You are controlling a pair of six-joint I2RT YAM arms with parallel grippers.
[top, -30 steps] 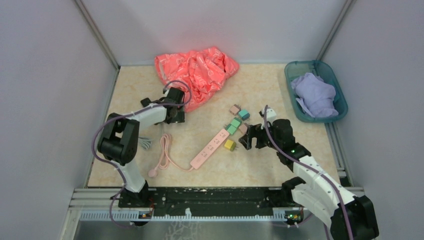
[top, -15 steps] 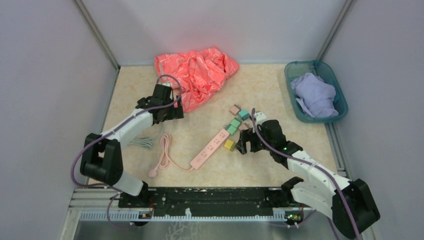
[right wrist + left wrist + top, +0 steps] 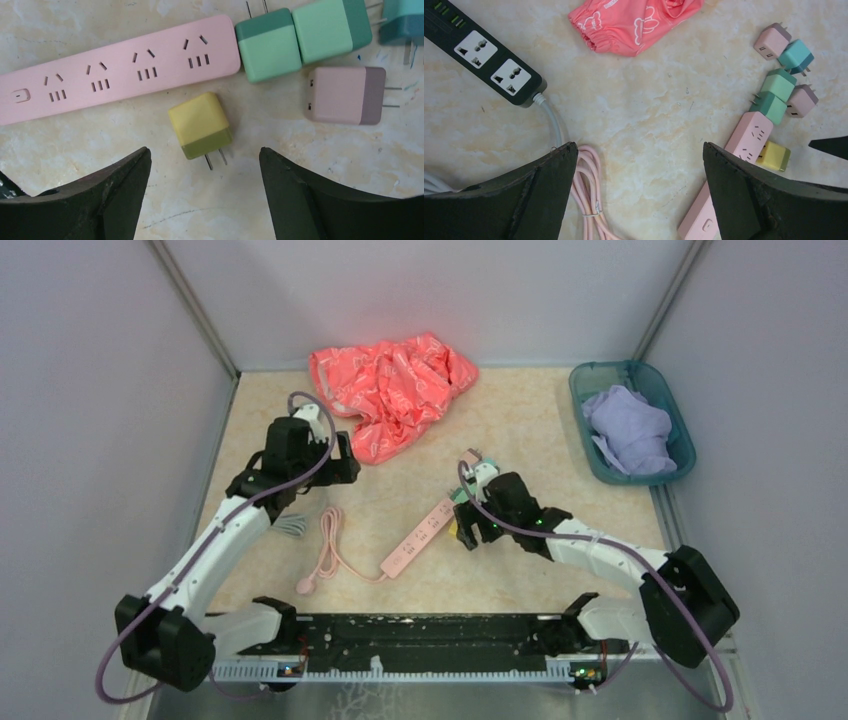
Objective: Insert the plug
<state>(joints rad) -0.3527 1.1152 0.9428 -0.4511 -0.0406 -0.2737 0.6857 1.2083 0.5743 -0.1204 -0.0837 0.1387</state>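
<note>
While the right gripper (image 3: 204, 151) hangs low over the table with its fingers wide apart and holding nothing, the yellow plug (image 3: 200, 125) lies flat just ahead of the gap between them and touches neither finger. Its prongs point back toward the gripper. The pink power strip (image 3: 120, 75) lies just beyond the plug. The left gripper (image 3: 639, 147) is fully spread and holds nothing; a black power strip (image 3: 489, 55) lies ahead of it, to one side.

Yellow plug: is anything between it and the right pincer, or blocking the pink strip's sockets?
Nothing visible. The yellow plug lies bare under the open right pincer; the pink strip beside it has its sockets uncovered.
</note>
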